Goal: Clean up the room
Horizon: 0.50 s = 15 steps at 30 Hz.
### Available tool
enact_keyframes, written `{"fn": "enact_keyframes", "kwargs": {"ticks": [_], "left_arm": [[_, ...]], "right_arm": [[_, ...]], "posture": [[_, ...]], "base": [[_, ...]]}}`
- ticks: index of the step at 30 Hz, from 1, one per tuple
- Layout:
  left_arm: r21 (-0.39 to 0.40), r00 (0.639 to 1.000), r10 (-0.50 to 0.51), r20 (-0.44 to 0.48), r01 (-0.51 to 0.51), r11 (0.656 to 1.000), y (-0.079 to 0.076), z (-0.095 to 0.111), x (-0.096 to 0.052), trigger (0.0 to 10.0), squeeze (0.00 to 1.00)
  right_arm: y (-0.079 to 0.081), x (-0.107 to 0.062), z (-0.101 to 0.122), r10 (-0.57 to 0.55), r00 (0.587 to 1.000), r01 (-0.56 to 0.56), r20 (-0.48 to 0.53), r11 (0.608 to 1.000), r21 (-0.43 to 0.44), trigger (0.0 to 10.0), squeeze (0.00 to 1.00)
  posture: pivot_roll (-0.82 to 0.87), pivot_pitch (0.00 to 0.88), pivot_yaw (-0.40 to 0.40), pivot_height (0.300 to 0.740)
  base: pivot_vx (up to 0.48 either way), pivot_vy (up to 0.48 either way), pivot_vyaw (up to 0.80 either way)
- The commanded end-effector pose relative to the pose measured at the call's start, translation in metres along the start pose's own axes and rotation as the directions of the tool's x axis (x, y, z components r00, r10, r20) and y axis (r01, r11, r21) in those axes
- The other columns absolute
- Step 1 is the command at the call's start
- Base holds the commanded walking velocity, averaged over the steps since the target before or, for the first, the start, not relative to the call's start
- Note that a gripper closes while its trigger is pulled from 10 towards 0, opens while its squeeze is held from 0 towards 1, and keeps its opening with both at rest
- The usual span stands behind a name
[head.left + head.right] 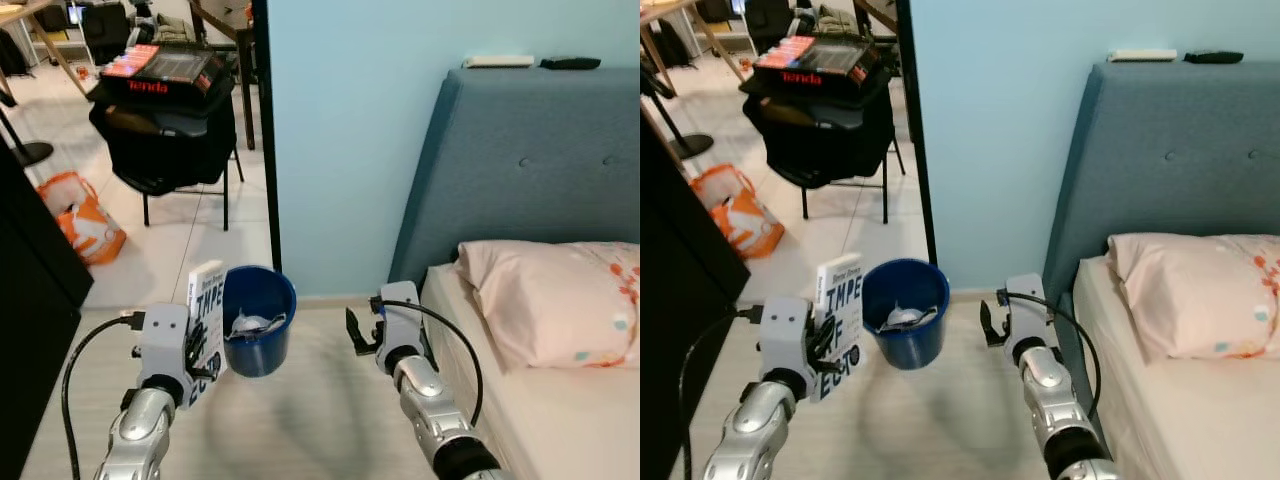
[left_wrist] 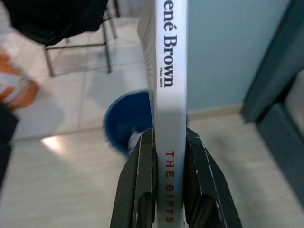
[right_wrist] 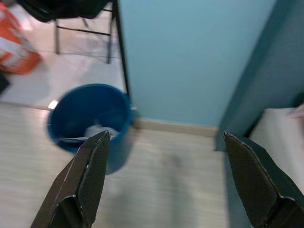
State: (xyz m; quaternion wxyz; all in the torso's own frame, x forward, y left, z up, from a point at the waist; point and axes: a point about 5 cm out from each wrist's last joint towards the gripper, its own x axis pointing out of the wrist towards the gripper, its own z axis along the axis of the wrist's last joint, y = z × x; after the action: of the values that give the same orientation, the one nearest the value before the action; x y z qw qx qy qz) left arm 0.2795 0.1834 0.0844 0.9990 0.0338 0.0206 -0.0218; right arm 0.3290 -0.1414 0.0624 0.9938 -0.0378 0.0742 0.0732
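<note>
Looking down past the bed (image 1: 560,420) with its pink pillow (image 1: 555,300), I see a blue bucket (image 1: 258,320) on the floor near the blue wall's foot. My left gripper (image 2: 168,190) is clamped on a white book (image 1: 207,310), held upright just beside the bucket's rim. My right gripper (image 3: 168,180) hovers over the floor, fingers spread wide with nothing between them.

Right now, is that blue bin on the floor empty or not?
Not empty. The blue bin stands upright with crumpled pale rubbish lying at its bottom.
</note>
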Motion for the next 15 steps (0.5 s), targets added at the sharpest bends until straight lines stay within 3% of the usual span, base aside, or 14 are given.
{"fn": "enact_keyframes", "kwargs": {"ticks": [1,5,10,15], "left_arm": [[0.000,1.000,0.023,0.012,-0.023,1.000,0.0070,0.0004,-0.0027,10.0,0.00],[0.000,1.000,0.022,0.012,-0.022,1.000,0.0071,0.0005,-0.0025,10.0,0.00],[0.000,1.000,0.022,0.011,-0.022,1.000,0.0073,0.0004,-0.0026,10.0,0.00],[0.000,1.000,0.021,0.011,-0.021,1.000,0.0072,0.0006,-0.0024,10.0,0.00]], "right_arm": [[0.0048,-0.0006,-0.0034,0.004,1.000,-0.004,-0.014,1.000,0.016,10.0,0.00],[0.0050,-0.0006,-0.0038,0.005,1.000,-0.005,-0.018,1.000,0.015,10.0,0.00],[0.0048,-0.0008,-0.0042,0.003,1.000,-0.003,-0.019,1.000,0.017,10.0,0.00],[0.0048,-0.0009,-0.0035,0.007,1.000,-0.006,-0.013,1.000,0.017,10.0,0.00]], "posture": [[0.05,0.097,-0.002,0.740],[0.05,0.100,-0.001,0.740],[0.05,0.098,0.000,0.740],[0.05,0.098,0.000,0.740]], "base": [[0.375,0.000,0.00],[0.378,0.000,-0.35],[0.379,0.000,-0.80],[0.381,0.000,0.00]]}}
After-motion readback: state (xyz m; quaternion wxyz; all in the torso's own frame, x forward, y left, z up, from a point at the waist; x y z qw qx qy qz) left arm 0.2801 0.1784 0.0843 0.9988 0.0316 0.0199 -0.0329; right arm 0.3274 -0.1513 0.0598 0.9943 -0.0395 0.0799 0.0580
